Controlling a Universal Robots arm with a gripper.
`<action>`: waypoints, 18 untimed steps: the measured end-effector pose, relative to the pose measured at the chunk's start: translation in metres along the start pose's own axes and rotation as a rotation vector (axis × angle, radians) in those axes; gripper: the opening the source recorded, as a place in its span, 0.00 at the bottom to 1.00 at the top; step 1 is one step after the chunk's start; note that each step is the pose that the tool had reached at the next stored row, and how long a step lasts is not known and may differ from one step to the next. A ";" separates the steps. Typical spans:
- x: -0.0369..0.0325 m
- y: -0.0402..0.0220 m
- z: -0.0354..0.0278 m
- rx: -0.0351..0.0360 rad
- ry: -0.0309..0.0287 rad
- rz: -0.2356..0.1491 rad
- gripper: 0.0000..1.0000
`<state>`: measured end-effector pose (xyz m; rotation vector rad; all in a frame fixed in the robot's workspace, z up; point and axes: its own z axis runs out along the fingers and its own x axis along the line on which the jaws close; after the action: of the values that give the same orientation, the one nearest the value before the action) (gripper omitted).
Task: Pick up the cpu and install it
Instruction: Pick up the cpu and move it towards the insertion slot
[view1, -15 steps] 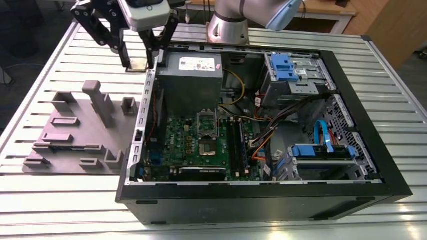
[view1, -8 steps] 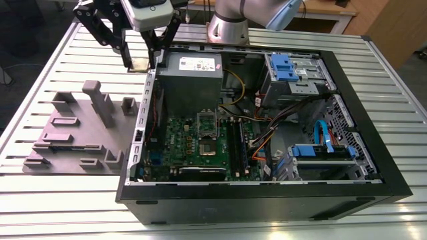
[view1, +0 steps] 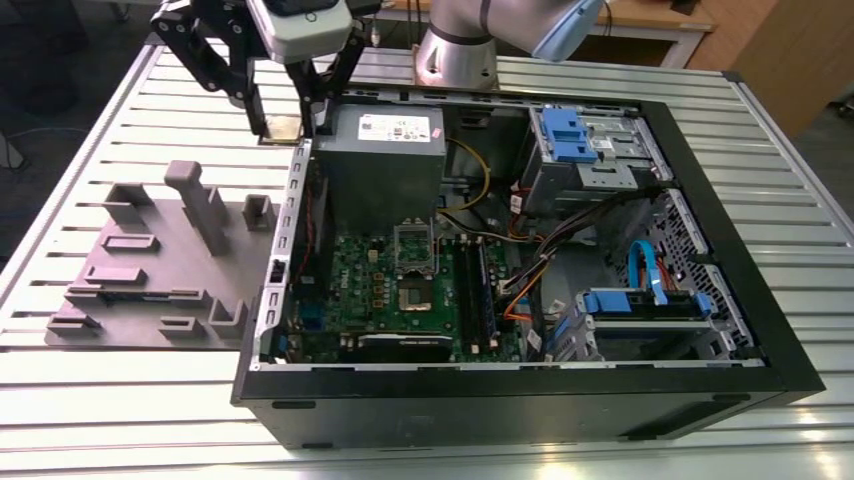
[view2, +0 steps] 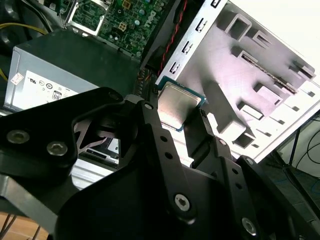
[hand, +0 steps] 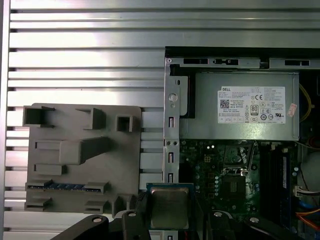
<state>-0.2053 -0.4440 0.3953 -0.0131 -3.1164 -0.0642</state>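
My gripper (view1: 283, 128) hangs above the table at the far left corner of the open computer case (view1: 534, 400), shut on the cpu (view1: 283, 127). In both wrist views the cpu (view2: 176, 107) (hand: 169, 207) is a flat square chip with a silvery top and a thin blue-green rim, clamped between the two black fingers (view2: 150, 125). The motherboard (view1: 394, 290) lies inside the case, and its socket (view1: 414, 293) with an upright silver frame (view1: 414, 242) sits near the board's middle. The socket (hand: 233, 187) also appears in the first wrist view.
A grey parts holder (view1: 154, 265) with several slots sits on the slatted table (view1: 120, 380) on the exterior view's left of the case. The grey power supply (view1: 380, 160) fills the case's far corner. Blue drive bays (view1: 581, 140), cables and memory slots (view1: 474, 290) lie inside.
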 end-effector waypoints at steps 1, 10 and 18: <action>-0.0004 0.0000 0.0000 0.0000 0.0000 0.000 0.45; -0.0056 0.0001 -0.0002 0.0000 0.0000 0.000 0.45; -0.0131 -0.0001 -0.0003 0.0000 0.0001 0.000 0.45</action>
<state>-0.1922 -0.4442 0.3953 -0.0130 -3.1163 -0.0642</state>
